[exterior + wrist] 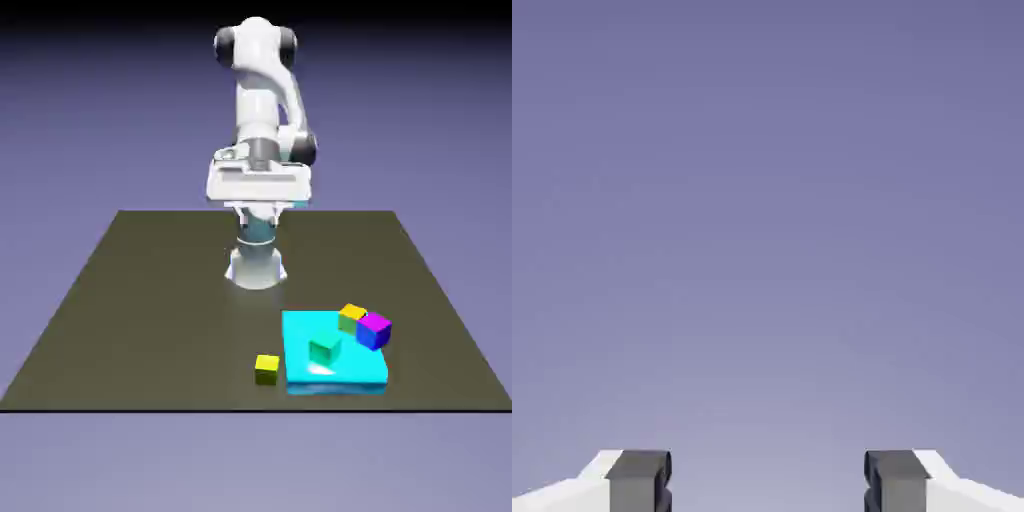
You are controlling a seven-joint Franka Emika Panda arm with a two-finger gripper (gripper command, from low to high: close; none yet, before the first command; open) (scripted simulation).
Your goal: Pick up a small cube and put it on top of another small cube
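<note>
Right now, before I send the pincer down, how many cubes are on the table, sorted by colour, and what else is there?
All-yellow small cube, on the bare table: 1
Teal-green cube, on the slab: 1
Yellow-topped cube with a green side, at the slab's far edge: 1
Magenta-topped blue cube, beside it: 1
Flat cyan slab: 1
Total: 4 cubes and 1 slab, 5 things.
</note>
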